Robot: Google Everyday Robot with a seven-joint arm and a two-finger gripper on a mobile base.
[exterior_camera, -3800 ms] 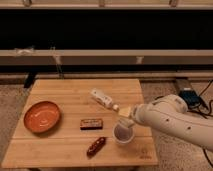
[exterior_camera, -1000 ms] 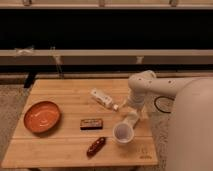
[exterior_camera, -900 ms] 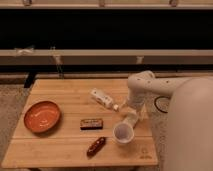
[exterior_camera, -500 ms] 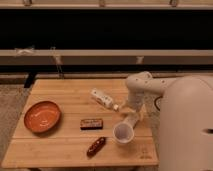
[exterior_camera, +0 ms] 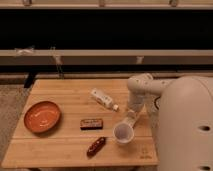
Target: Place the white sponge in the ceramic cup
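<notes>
**A:** Where is the white sponge for you right now?

**B:** Look to the right side of the worktop [exterior_camera: 60,90]. The gripper [exterior_camera: 131,114] hangs low at the end of the white arm [exterior_camera: 140,85], just behind the ceramic cup [exterior_camera: 123,133]. The pale patch at its tip is most likely the white sponge [exterior_camera: 131,120]. It sits just beside the cup's far rim, not inside it. You cannot tell whether it rests on the wood or is already raised.

**A:** Does the gripper have it?

**B:** You cannot tell. The view does not show whether the gripper stands apart or has come together on the sponge, so don't count on a hold.

**A:** How will it handle?

**B:** Expect it to be light, soft and springy. It will squash under pressure and may bend or droop if you pinch one corner. Take it across the short sides near the middle, firmly enough that it doesn't slip out. It isn't fragile, but the cup probably is, and it looks light enough to tip or skid if you knock it.

**A:** And the containers?

**B:** The cup stands upright with its mouth up, and its greyish inside looks empty. The mouth is narrow for a flat pad, so you may need to bring the sponge in edge-first. The orange plate [exterior_camera: 42,116] at far left is bare. The white bottle [exterior_camera: 103,98] lies on its side, and you can't see what it holds.
</notes>
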